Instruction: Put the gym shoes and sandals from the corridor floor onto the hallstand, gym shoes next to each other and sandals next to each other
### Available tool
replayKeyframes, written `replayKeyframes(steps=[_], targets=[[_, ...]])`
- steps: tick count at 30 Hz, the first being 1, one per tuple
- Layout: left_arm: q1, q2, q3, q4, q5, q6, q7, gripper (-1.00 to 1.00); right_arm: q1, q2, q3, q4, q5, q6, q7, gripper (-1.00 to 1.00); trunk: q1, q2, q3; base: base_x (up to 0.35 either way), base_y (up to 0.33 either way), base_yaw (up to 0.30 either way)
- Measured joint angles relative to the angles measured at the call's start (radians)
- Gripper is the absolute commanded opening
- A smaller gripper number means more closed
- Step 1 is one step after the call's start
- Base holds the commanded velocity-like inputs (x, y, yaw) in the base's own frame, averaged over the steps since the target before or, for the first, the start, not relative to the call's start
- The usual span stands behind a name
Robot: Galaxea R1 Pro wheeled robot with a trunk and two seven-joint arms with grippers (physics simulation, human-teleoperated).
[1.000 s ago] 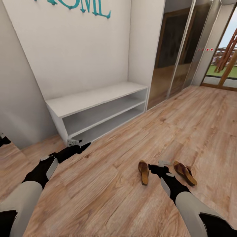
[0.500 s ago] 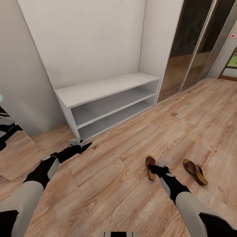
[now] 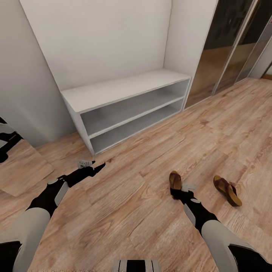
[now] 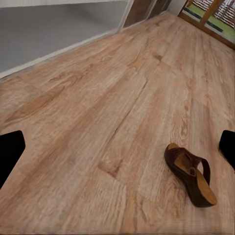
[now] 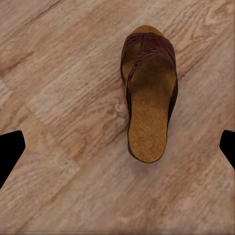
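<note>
Two brown sandals lie apart on the wood floor (image 3: 151,211), the nearer sandal (image 3: 175,182) just beside the right end effector (image 3: 182,189). The other sandal (image 3: 227,190) lies further right. The pale shoe rack (image 3: 124,104) stands ahead against the wall.

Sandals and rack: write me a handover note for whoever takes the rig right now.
Left hand: open, empty, low over the corridor floor near the rack's corner.
Right hand: open, empty, above the nearer sandal.
Second sandal lies apart, further right, also on the floor.
Shoe rack: nothing on the top or shelves that are in view.
Done: nothing placed.
Left: both sandals, then the gym shoes, which still need locating.
</note>
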Motion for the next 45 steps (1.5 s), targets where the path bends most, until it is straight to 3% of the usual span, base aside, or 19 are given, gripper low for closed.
replayKeyframes(steps=[4, 15, 23, 31, 45], targets=[[0.000, 0.000, -0.001, 0.000, 0.000, 0.000, 0.000, 1.00, 0.000, 0.000, -0.001, 0.000, -0.001, -0.003, 0.000, 1.00, 0.001, -0.001, -0.014, 0.000, 0.000, 0.000], [0.000, -0.001, -0.019, 0.000, -0.001, 0.000, 0.000, 1.00, 0.000, 0.000, -0.001, 0.000, -0.001, -0.005, 0.000, 1.00, 0.001, -0.001, -0.022, 0.000, 0.000, 0.000], [0.000, -0.012, -0.044, -0.003, -0.002, -0.001, 0.000, 1.00, 0.000, 0.000, -0.001, -0.002, -0.001, -0.005, 0.000, 1.00, 0.005, -0.003, -0.061, 0.000, 0.000, 0.000], [0.000, -0.055, -0.131, -0.017, -0.006, -0.001, -0.001, 1.00, 0.000, 0.000, -0.001, -0.003, -0.001, -0.005, 0.000, 1.00, 0.009, -0.004, -0.105, 0.000, 0.000, 0.000], [0.000, -0.060, -0.139, -0.019, -0.006, -0.001, -0.001, 1.00, 0.000, 0.000, -0.002, -0.004, -0.001, -0.005, -0.001, 1.00, 0.014, -0.007, -0.174, 0.000, 0.000, -0.013]])
